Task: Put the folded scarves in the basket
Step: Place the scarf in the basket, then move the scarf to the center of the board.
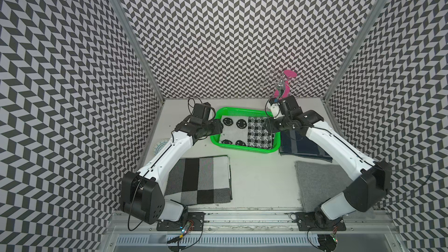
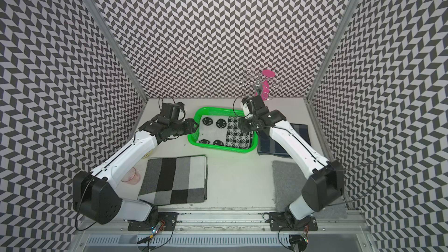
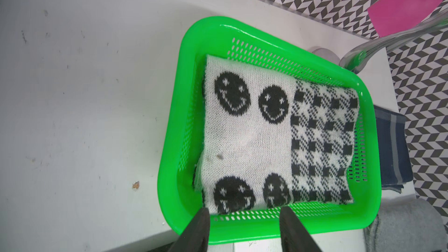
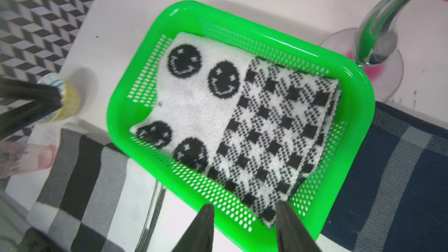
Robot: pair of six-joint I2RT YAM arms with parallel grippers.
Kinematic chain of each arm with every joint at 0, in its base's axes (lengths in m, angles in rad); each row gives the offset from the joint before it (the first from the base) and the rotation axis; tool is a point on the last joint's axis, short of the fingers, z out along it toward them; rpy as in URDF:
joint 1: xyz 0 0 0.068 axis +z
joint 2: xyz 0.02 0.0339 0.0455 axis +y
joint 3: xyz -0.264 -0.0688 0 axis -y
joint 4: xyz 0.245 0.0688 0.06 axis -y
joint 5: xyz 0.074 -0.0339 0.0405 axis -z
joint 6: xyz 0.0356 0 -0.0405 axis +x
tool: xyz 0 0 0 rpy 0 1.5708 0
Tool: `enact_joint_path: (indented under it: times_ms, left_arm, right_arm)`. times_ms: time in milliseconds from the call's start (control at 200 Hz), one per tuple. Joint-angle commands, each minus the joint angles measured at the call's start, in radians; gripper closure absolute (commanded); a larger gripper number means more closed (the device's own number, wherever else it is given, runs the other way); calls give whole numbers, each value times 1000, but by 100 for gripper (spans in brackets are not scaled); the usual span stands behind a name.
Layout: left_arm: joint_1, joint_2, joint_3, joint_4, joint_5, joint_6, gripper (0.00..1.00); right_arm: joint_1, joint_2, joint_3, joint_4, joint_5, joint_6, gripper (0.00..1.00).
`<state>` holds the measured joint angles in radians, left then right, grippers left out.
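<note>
Folded scarf (image 1: pixel 244 133) — inside green basket (image 1: pixel 242 150)

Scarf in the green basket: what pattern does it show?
Scarf: black smiley faces on white, beside black-and-white check; clearest in left wrist view.

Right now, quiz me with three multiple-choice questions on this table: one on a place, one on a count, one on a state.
1. Where does the smiley scarf lie?
A. on the bare table
B. in the green basket
C. draped over an arm

2. How many smiley faces show on it?
A. two
B. six
C. four

3. How do the jaws of the left pincer stand?
A. apart
B. shut tight
C. clamped on the basket rim

Answers:
1 B: green mesh walls surround the scarf on every side.
2 C: two pairs of faces show in both wrist views.
3 A: the left wrist view shows a wide gap between them.
</note>
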<state>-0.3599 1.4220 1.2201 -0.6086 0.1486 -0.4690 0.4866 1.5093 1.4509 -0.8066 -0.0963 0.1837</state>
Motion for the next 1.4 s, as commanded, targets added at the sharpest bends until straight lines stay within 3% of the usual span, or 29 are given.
enact_joint_path:
  times_ms: [0,130,471,696,826,1006,1212,1397]
  left_arm:
    - [-19,7,21,-37,19,-8,51]
    - [-21,-70,-95,29,17,-43,51]
    - [-21,-115,-107,-35,1,-35,51]
    - [-16,-237,-232,-83,-4,-60,52]
    - [-16,-276,-270,-81,44,-90,56]
    - [-16,-283,-298,-77,38,-82,56]
    - [-14,-295,-319,-78,25,-69,56]
    - [-7,-294,-348,-55,40,-67,56]
  right_arm:
    - [-19,3,0,15,-34,14,55]
    - [19,-19,-22,-9,-80,19,56]
    - [61,-162,-191,-21,-144,53,56]
    - [234,-304,-364,58,-209,236,55]
    - [323,-346,-511,218,-250,376,53]
    - [429,-256,-563,393,-226,454,47]
    - [460,-126,-596,573,-247,499,42]
    - [518,9,-529,611,-221,512,38]
